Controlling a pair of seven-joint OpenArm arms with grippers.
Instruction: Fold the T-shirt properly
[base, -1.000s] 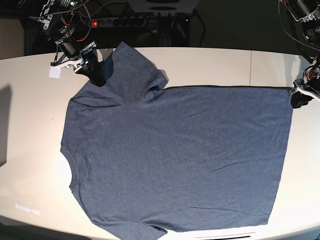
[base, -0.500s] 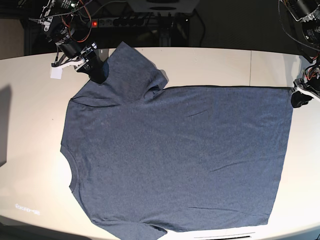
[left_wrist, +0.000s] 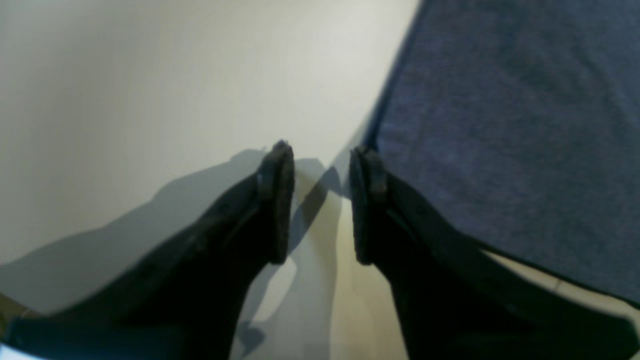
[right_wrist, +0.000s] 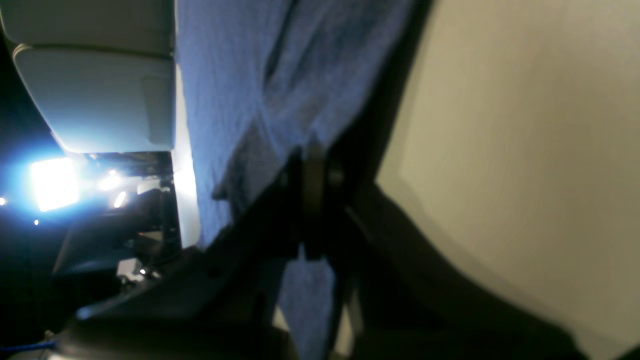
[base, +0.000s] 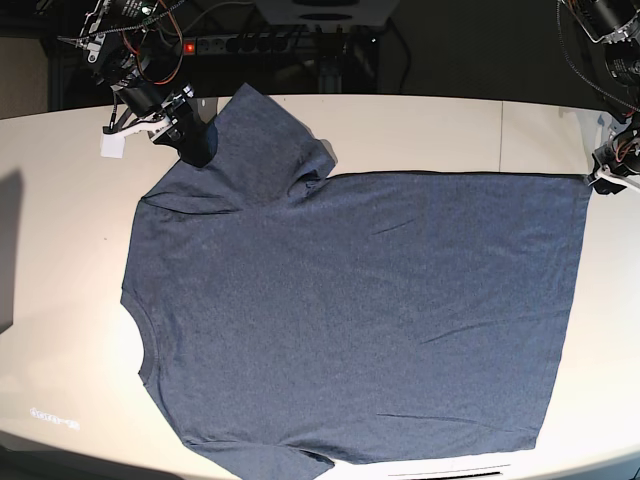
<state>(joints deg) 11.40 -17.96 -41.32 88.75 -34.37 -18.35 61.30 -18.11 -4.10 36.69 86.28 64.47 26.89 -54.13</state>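
Observation:
The slate-blue T-shirt (base: 350, 300) lies spread flat on the white table (base: 60, 250), collar at the left and hem at the right. Its upper sleeve (base: 265, 135) is bunched, with a fold near the armpit. My right gripper (base: 193, 142) is at that sleeve's outer edge, and the right wrist view shows its fingers (right_wrist: 312, 200) shut with the T-shirt cloth (right_wrist: 240, 75) pinched between them. My left gripper (base: 607, 170) hovers by the hem's upper right corner. The left wrist view shows this gripper (left_wrist: 321, 150) open over bare table, its right finger at the T-shirt edge (left_wrist: 500, 125).
A small white tag (base: 110, 145) hangs by the right arm. A power strip with a red light (base: 190, 47) and cables lie behind the table's far edge. The table's curved front edge runs just below the lower sleeve (base: 290, 465).
The right gripper has shut on the sleeve's edge. The left gripper has drawn back up and right from the hem corner, still open.

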